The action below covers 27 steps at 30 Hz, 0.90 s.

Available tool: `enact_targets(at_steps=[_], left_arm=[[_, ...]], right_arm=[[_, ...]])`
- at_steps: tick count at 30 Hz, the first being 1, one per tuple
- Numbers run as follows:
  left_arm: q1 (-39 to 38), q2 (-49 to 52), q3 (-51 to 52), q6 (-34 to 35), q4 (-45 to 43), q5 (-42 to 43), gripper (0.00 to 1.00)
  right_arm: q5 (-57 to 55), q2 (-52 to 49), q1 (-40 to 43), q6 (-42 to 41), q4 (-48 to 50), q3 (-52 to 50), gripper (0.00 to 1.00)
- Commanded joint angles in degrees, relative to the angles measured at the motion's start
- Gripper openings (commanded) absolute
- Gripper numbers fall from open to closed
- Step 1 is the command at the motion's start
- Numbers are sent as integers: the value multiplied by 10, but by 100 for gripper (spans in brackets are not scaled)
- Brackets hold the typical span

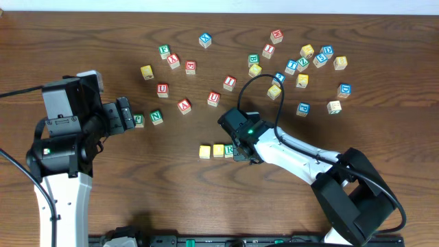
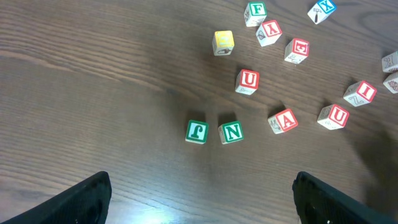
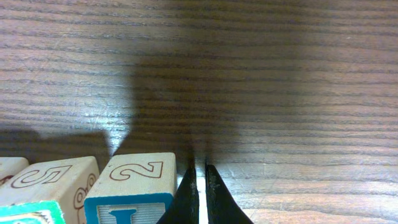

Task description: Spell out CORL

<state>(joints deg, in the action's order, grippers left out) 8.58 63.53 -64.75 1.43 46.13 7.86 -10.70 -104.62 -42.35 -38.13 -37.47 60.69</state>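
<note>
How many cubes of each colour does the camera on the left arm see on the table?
Red-lettered cubes: 6
Green-lettered cubes: 3
Blue-lettered cube: 1
Yellow cube: 1
Edge cubes, cut off at the right, colour unclear: 2
Total: 13
</note>
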Motion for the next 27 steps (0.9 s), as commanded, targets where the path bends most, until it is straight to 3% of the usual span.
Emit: enact_targets(at_steps=[1, 27], left_arm=[[2, -3, -11, -3, 1, 7, 92], [2, -3, -11, -3, 1, 7, 92]], right_arm=[[8, -5, -2, 11, 7, -1, 1], [14, -5, -16, 18, 13, -1, 1]])
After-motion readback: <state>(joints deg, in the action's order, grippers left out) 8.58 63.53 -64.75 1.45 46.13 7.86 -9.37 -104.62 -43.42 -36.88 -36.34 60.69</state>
